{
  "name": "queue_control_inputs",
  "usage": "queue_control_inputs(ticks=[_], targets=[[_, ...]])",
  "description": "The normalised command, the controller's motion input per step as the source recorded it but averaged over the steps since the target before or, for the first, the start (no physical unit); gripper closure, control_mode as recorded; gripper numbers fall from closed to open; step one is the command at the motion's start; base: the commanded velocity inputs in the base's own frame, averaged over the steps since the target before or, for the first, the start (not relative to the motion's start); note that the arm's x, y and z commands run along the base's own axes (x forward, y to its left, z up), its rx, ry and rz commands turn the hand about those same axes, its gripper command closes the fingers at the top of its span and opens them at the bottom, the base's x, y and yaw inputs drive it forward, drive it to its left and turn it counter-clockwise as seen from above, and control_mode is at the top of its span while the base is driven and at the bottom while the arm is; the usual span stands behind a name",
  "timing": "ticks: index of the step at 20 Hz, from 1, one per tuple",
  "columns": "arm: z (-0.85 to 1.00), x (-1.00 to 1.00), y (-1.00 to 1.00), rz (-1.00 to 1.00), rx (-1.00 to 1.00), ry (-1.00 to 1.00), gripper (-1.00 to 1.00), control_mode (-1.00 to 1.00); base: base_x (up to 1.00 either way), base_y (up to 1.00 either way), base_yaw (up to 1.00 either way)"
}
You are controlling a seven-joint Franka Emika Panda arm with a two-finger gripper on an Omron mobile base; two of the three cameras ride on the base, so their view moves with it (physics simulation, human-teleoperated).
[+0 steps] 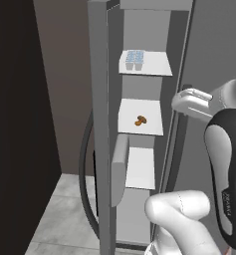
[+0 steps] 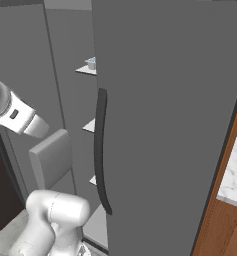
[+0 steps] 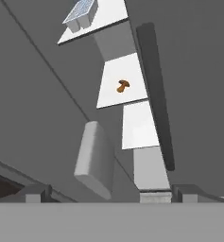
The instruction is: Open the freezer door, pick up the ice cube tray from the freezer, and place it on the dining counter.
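The freezer door [image 1: 98, 124] stands swung open, seen edge-on, with its dark curved handle [image 1: 83, 169] on the outer side. Inside the freezer [image 1: 139, 85] the pale-blue ice cube tray [image 1: 135, 59] rests on the top white shelf; it also shows as ice cube tray [image 3: 80, 13] and ice cube tray [image 2: 91, 62]. My gripper [image 3: 113, 194] is open and empty, in front of the open compartment, above the top shelf's height and higher than the tray. The hand [image 1: 191, 102] hovers at the compartment's right edge.
A small brown food item [image 1: 140, 120] lies on the middle shelf. A grey door bin [image 1: 119, 169] juts from the open door's inner face. The closed plain door [image 2: 165, 125] with its dark handle [image 2: 100, 150] is on the right, beside a marble-topped brown cabinet [image 2: 234, 175].
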Motion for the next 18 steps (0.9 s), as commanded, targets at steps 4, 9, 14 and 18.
queue_control_inputs(ticks=[4, 9, 14, 18], targets=[[0.0, 0.03, 0.0, -0.28, 0.37, -0.15, -1.0, -1.0, 0.0, 0.0, 0.0], [0.0, 0.0, 0.0, -0.41, 0.26, -0.18, -1.0, -1.0, 0.0, 0.0, 0.0], [0.06, 0.13, 0.0, -0.4, 0.24, -0.11, -1.0, -1.0, 0.0, 0.0, 0.0], [0.19, 0.39, 0.0, -0.31, 0.25, -0.03, -1.0, -1.0, 0.0, 0.0, 0.0]])
